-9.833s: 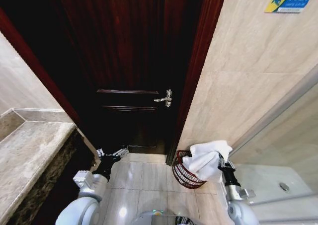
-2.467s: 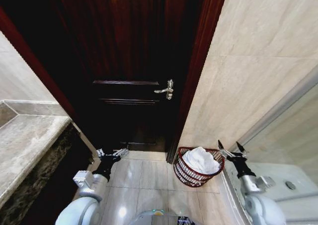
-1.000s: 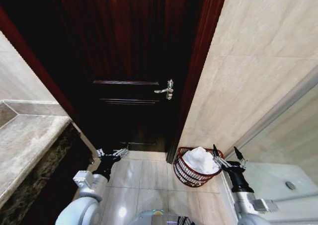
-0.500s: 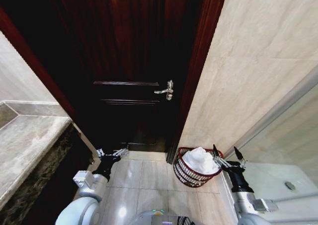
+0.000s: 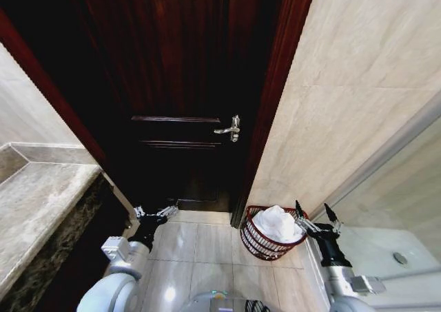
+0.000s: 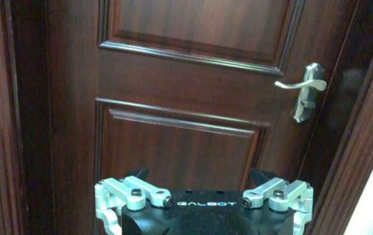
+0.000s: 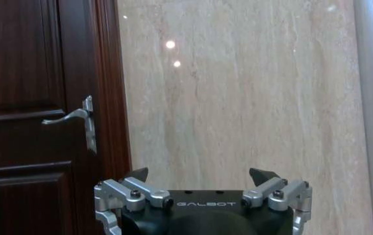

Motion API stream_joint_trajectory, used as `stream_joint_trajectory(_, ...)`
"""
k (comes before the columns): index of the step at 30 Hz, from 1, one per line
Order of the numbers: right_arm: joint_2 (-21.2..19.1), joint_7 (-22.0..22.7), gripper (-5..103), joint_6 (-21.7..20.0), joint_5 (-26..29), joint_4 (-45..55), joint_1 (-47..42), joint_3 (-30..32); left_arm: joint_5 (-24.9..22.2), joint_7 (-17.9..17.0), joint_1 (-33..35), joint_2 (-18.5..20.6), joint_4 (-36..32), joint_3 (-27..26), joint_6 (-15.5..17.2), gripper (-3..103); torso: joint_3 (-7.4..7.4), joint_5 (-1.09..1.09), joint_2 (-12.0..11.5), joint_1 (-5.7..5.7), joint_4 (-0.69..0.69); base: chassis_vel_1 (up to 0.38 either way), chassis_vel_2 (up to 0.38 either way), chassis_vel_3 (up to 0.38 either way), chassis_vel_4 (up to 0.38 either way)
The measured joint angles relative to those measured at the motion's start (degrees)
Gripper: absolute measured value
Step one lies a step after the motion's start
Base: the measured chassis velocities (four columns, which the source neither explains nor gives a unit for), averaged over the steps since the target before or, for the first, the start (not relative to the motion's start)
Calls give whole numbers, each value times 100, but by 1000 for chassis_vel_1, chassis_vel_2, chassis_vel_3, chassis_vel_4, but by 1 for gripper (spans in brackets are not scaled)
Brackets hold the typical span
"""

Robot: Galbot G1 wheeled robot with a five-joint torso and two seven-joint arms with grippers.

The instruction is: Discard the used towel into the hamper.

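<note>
My right end effector (image 5: 311,215) is released, its two fingers spread wide with nothing between them, hanging just past the hamper's rim at the hamper's 3 o'clock. In the right wrist view the same end effector (image 7: 203,177) faces the beige tiled wall (image 7: 238,98), both dark fingertips well apart, with the door handle (image 7: 75,117) off at its 9 o'clock.

My left end effector (image 5: 154,211) is parked low at 7 o'clock in the head view, fingers also apart and holding nothing; from its wrist camera the end effector (image 6: 199,176) looks straight at the dark wooden door (image 6: 180,98).

I count one hamper (image 5: 265,240). It stands on the tiled floor (image 5: 200,246) at about 5 o'clock in the head view, tucked in the corner where the door frame meets the wall. It is a small round basket of thin reddish-brown slats, openwork so light shows through, tapering toward its base. Inside lies one towel (image 5: 277,224), white and crumpled, heaped so its top rises slightly above the rim. It rests fully within the hamper, free of both end effectors.

A marble table (image 5: 38,209) runs along the 9 o'clock edge.
</note>
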Motion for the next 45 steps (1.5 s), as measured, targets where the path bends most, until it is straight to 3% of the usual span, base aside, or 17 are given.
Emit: stream_joint_trajectory(45,0,1,100,0,0,0,1,0,0,0,0,0,0,0,0,100,799,0,1462,663,0,0,0,0,0)
